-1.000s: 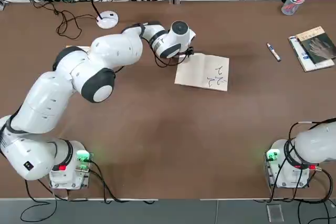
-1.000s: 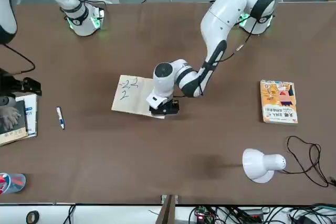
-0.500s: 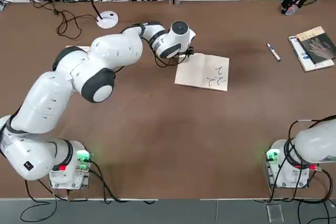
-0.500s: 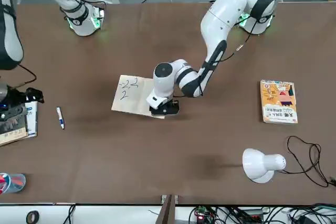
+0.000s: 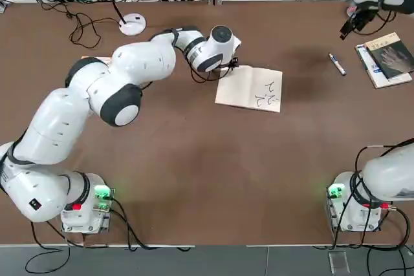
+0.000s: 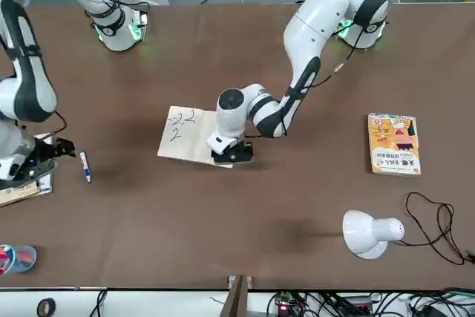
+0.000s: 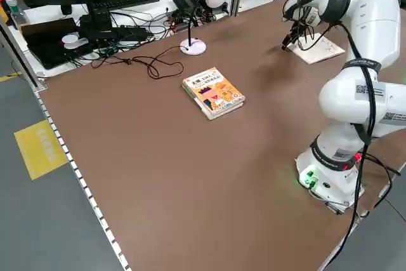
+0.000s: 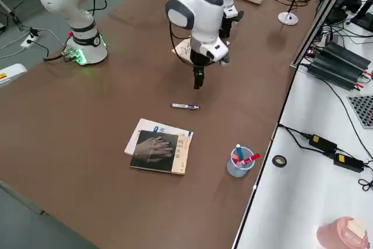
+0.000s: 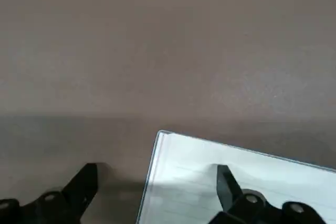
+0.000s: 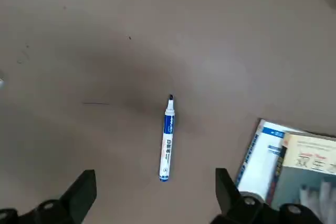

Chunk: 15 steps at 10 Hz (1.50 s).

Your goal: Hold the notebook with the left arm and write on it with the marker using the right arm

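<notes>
The cream-white notebook [image 5: 249, 88] lies flat at mid-table with dark scribbles on its page. My left gripper [image 6: 231, 155] rests at its edge. In the left wrist view it is open [image 9: 155, 184], one finger over the page [image 9: 236, 174] and the other over bare table. The marker [image 5: 337, 64], white with a dark cap, lies alone on the table at far right. My right gripper [image 5: 346, 29] hangs open above the table just beyond it, holding nothing. In the right wrist view the marker [image 10: 167, 140] shows between the lines of the two fingers.
A book with a grey photo cover [image 5: 388, 56] lies right of the marker. A clear cup of pens [image 8: 239, 161] stands by the far right edge. A yellow-orange book [image 6: 393, 143] and a white desk lamp [image 6: 371, 231] sit on the left side.
My right arm has swung in from the far right corner by the pen cup to a spot over the marker. The left arm and the notebook have not moved.
</notes>
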Each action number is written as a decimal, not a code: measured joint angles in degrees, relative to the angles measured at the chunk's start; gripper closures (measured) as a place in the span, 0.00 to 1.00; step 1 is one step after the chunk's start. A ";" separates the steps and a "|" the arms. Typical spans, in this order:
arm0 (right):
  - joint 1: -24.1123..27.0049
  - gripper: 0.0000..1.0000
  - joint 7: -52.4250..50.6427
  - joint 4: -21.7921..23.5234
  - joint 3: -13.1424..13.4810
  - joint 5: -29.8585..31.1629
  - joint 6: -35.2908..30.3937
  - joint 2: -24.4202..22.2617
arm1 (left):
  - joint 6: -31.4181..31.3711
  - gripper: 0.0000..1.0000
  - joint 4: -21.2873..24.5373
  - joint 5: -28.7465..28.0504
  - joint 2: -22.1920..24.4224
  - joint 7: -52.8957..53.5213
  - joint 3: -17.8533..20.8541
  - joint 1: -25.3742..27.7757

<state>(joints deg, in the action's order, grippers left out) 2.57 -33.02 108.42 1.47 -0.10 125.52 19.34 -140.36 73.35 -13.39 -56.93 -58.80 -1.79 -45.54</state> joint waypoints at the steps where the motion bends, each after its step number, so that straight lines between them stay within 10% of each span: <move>1: 0.19 0.00 -0.20 1.50 -0.01 -0.01 2.00 0.46 | 0.00 0.00 0.00 0.00 0.00 0.00 0.00 0.00; 15: 8.17 0.00 -9.86 12.18 -5.24 -0.72 20.73 5.33 | 0.00 0.00 -0.02 0.00 -0.01 0.00 0.04 0.00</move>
<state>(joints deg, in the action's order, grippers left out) 10.74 -42.89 120.59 -3.77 -0.82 146.25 24.66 -140.36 73.33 -13.39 -56.93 -58.80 -1.75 -45.54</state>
